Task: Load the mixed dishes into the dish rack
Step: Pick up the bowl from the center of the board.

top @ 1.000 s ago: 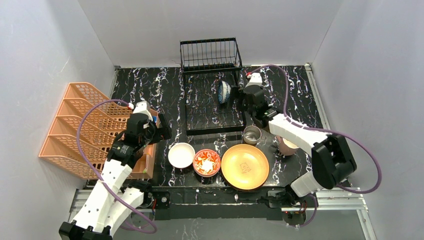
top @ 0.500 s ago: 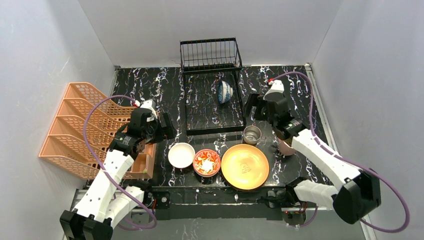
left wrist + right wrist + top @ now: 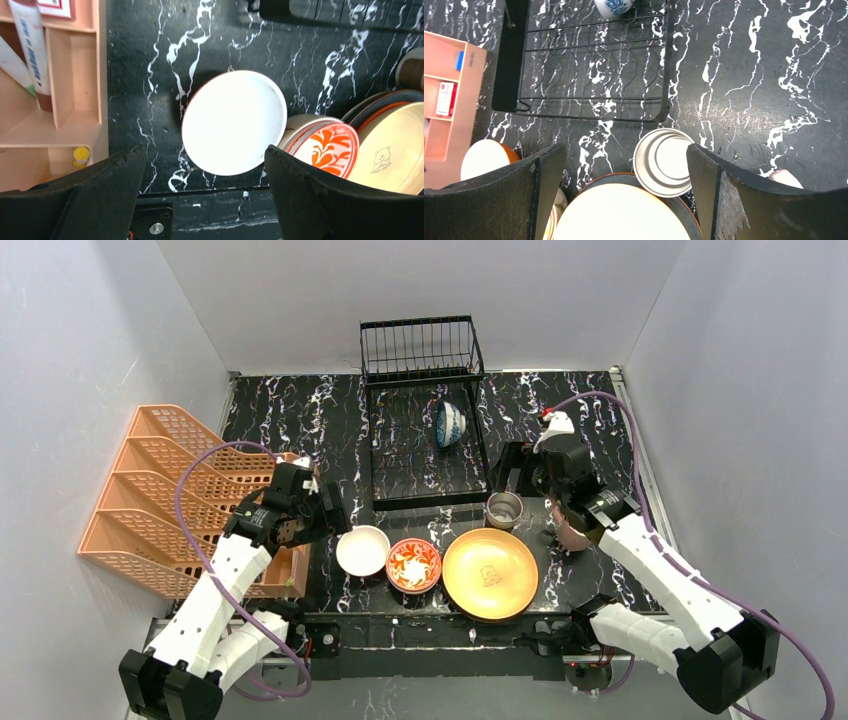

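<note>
Dish rack (image 3: 430, 502) sits at the far middle of the desk (image 3: 290, 410), black wire, upper tier at the back. One piece is in it: the blue-patterned bowl (image 3: 449, 424), tipped on edge on the right side of the lower grid.

The rest waits in a row along the near edge. From the left: white bowl (image 3: 362, 550), red floral bowl (image 3: 413, 565) touching it, then the big yellow plate (image 3: 490, 573) on top of a stack, with darker rims peeking out beneath. The steel cup (image 3: 504, 508) stands upright just beyond the plate, by the rack's near right corner. The pink mug (image 3: 572, 532) is to the right, half hidden under the right arm.

The right end effector (image 3: 624, 150) is above the steel cup, jaws spread wide, holding nothing. The left end effector (image 3: 202, 155) is over the white bowl, jaws wide apart too, nothing between them.

On the far left, an orange lattice rack (image 3: 150, 500) steps up in tiers, with a peach organiser box (image 3: 290, 565) beside it. The desk is black marble, streaked with white veins. Plain pale grey walls (image 3: 80, 340) close in on three sides.
</note>
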`<state>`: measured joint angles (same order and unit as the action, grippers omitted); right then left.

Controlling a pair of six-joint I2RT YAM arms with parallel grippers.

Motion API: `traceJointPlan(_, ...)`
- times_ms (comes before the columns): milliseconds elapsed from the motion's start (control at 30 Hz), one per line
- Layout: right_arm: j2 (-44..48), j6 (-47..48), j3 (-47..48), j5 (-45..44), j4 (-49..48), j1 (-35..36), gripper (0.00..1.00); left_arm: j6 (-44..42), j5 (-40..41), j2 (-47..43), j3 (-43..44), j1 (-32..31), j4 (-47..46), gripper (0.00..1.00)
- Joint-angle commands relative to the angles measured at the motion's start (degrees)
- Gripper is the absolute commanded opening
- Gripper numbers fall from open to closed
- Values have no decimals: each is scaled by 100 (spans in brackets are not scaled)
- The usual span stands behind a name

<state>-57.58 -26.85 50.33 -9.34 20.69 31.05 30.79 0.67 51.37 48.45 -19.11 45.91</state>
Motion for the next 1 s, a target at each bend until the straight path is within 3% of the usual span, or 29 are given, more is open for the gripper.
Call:
traceJointPlan(0,198,-69,191,436,74,24,99,300,240,34,-184,-354,381,84)
traceJointPlan(333,405,-148,90,877,-170,20,99,1348,979,299,-558,-1465,270,69)
traceJointPlan(800,462,-163,-121,899,-237,18,99,2218,1272,457,-1346,-1595,-451,59)
traceJointPlan(967,467,-129,-173,899,-229,20,99,2261,1087,640,-1488,-1600,-850,50)
